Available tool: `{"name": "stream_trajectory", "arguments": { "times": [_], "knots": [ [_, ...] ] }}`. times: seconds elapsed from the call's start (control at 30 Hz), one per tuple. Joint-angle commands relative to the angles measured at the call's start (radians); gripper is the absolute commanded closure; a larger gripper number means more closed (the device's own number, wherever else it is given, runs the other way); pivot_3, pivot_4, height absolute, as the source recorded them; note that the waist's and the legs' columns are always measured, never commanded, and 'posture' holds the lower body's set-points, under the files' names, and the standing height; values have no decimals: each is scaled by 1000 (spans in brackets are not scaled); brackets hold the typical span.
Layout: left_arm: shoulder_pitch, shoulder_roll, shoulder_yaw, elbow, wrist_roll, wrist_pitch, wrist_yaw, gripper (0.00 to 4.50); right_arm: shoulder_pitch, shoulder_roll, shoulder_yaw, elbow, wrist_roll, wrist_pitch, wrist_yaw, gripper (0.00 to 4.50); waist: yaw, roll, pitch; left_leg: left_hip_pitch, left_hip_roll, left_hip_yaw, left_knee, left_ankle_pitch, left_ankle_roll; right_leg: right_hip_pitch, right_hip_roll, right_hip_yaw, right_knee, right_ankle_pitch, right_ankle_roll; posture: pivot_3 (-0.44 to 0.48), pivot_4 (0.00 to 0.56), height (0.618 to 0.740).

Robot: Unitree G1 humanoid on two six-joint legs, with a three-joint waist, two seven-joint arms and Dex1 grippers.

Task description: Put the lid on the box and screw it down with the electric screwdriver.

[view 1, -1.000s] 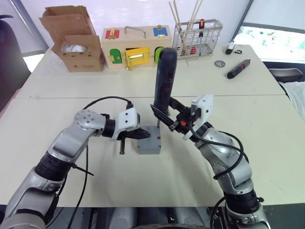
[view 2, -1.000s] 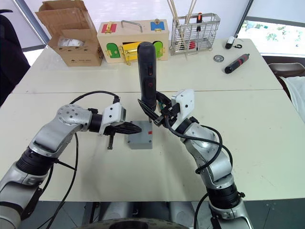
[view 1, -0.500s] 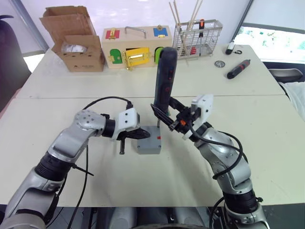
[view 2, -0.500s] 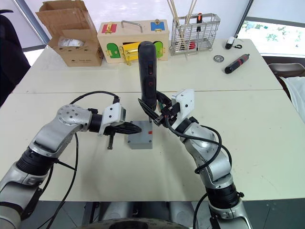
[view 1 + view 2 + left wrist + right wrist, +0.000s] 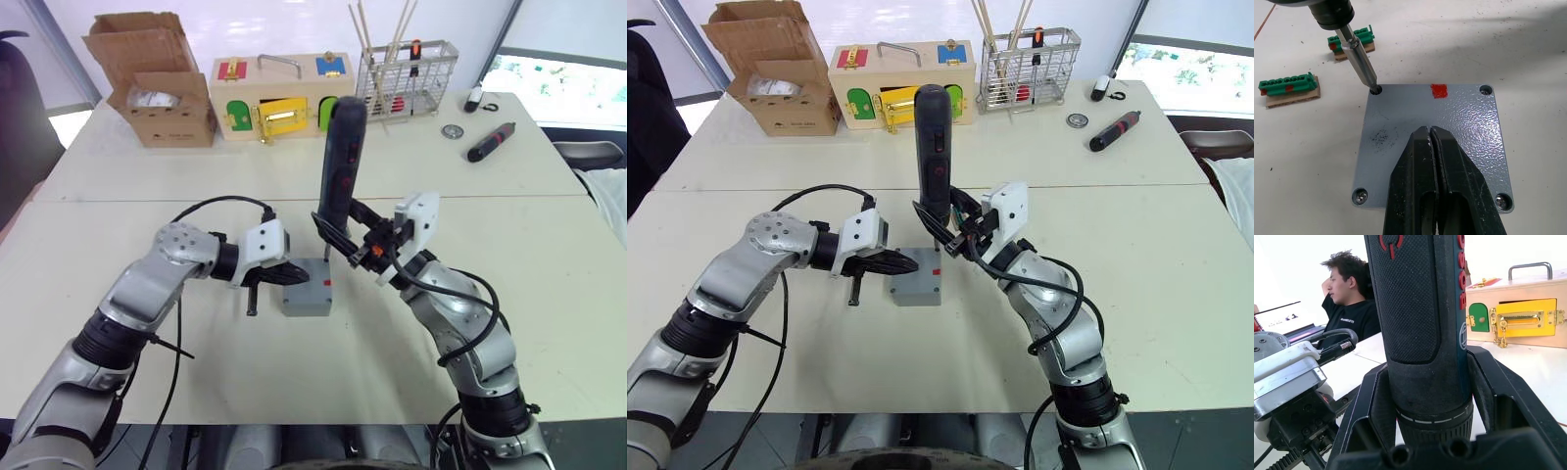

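The grey box [image 5: 305,305] stands at the table's middle with the lid [image 5: 1400,122] lying on it, a red mark [image 5: 1439,90] at one edge. My left gripper [image 5: 287,277] is shut, and its black fingers [image 5: 1442,166] rest on top of the lid. The right gripper [image 5: 340,242] is shut on the electric screwdriver [image 5: 341,162], which it holds upright over the box. The metal bit [image 5: 1359,58] sits in one corner screw hole [image 5: 1375,89]. Screws show in two other corners [image 5: 1360,196].
At the back stand a cardboard carton [image 5: 152,83], a wooden latch box [image 5: 279,98] and a wire basket [image 5: 407,76]. A small black-and-red screwdriver [image 5: 490,142] lies at the right. Green terminal blocks [image 5: 1288,88] lie near the box. A person [image 5: 1347,293] sits beyond the table.
The screwdriver's top has leaned very slightly to the right. Both grippers and the box stay where they were.
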Motion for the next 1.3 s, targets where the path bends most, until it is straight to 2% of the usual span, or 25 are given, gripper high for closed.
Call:
{"name": "stream_trajectory", "arguments": {
  "times": [0.03, 0.33, 0.47, 1.07, 1.13, 1.2, 1.3],
  "knots": [
    [9, 8, -21, 10, 23, 19, -2, 4500, 11, -8, 27, -29, -1, 1, 20, 2721, 0, 0, 0, 0, 0, 0, 0, 0, 0, 0, 0, 0, 0, 0, 0, 0, 150, 740],
    [15, 10, -23, 14, 29, 13, -3, 4500, 47, -45, 69, -11, -38, -5, 48, 2721, 0, 0, 0, 2, 0, 0, 0, 0, 0, 2, 0, 0, 0, 0, 0, 0, 150, 740],
    [22, 10, -27, 14, 32, 10, -1, 4500, 62, -58, 83, 9, -64, -4, 46, 2721, 0, 0, 0, 13, 0, 0, -4, -1, 2, 13, 0, 0, -3, 0, 0, 0, 150, 740],
    [63, -2, -55, 37, 64, -22, 9, 4500, 108, -71, 112, 54, -130, 13, 41, 2721, 2, -6, -21, 17, 0, -1, -5, -2, 3, 17, 0, 0, -4, 0, 0, 0, 150, 740],
    [74, 2, -59, 43, 74, -35, 8, 4500, 109, -70, 108, 61, -131, 13, 40, 2721, 2, -6, -21, 22, 0, -1, -7, -2, 3, 21, 0, 0, -6, 0, 0, 0, 150, 740],
    [79, 0, -54, 44, 70, -30, 9, 4500, 111, -70, 107, 64, -129, 19, 39, 2721, 2, -5, -23, 37, 0, -1, -17, -2, 3, 36, 0, 0, -17, -1, 0, 0, 150, 740],
    [82, -2, -51, 48, 72, -30, 9, 4500, 111, -74, 112, 72, -137, 25, 39, 2721, 1, -6, -24, 49, 1, -1, -22, -3, 5, 48, 0, 0, -22, -2, -1, 0, 150, 740]
  ]
}}
